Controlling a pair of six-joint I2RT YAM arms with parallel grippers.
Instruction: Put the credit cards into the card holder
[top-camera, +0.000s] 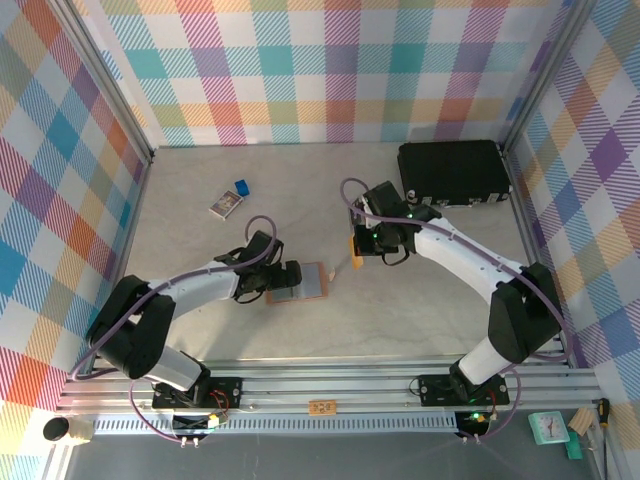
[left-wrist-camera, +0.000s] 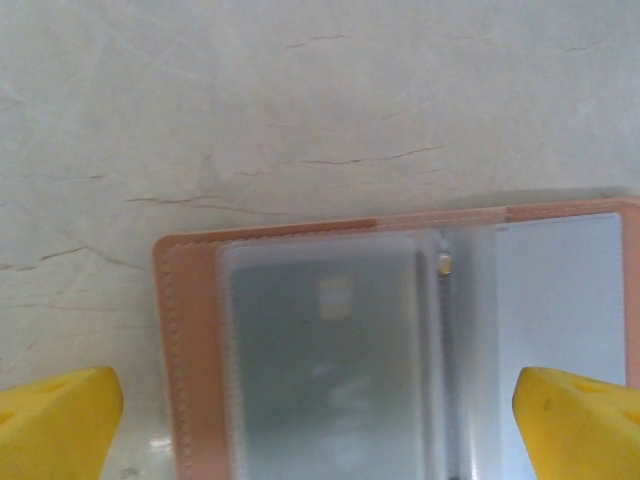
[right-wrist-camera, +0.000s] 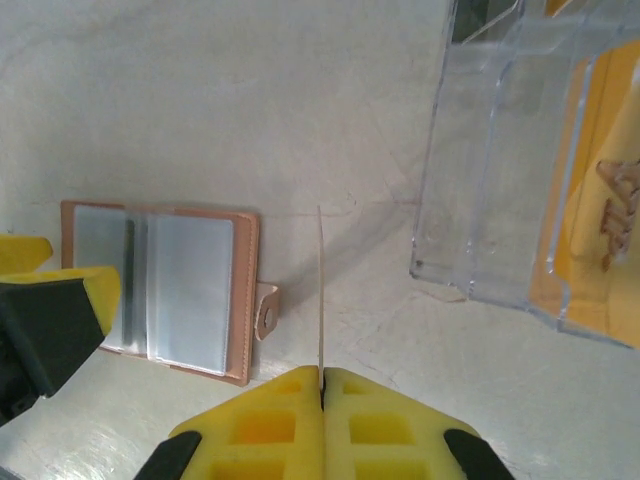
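We see a big black case (top-camera: 450, 172) far behind our right gripper (right-wrist-camera: 322, 372), and we leave it alone. A clear plastic box (right-wrist-camera: 500, 180) sits up and to the right of the right fingers, with yellow-orange things inside.

The card holder (right-wrist-camera: 165, 290) lies open and flat on the table (top-camera: 200, 330), ahead of the right fingers and off to their left. It also lies right under our left gripper (left-wrist-camera: 320, 425), between its two yellow fingers (left-wrist-camera: 55, 420). Those fingers stand wide apart and hold nothing. One grey card (left-wrist-camera: 320, 350) already sits in a clear pocket there.

The right fingers are pressed together on a thin credit card (right-wrist-camera: 321, 290). It stands on its edge and sticks straight out from the fingertips. The small clasp tab (right-wrist-camera: 266, 312) is just left of it.

We think the step now is to bring this card to an empty pocket. To do it well, we should tip the card flat, line its edge up with the pocket mouth, and slide it in slowly. The left fingers could press the holder down so it does not slip. We should grip firmly, because the card is thin and may twist.

The grey card shows a small square chip and a faint mark, too blurry to read. We cannot read the brown mark inside the clear box either.
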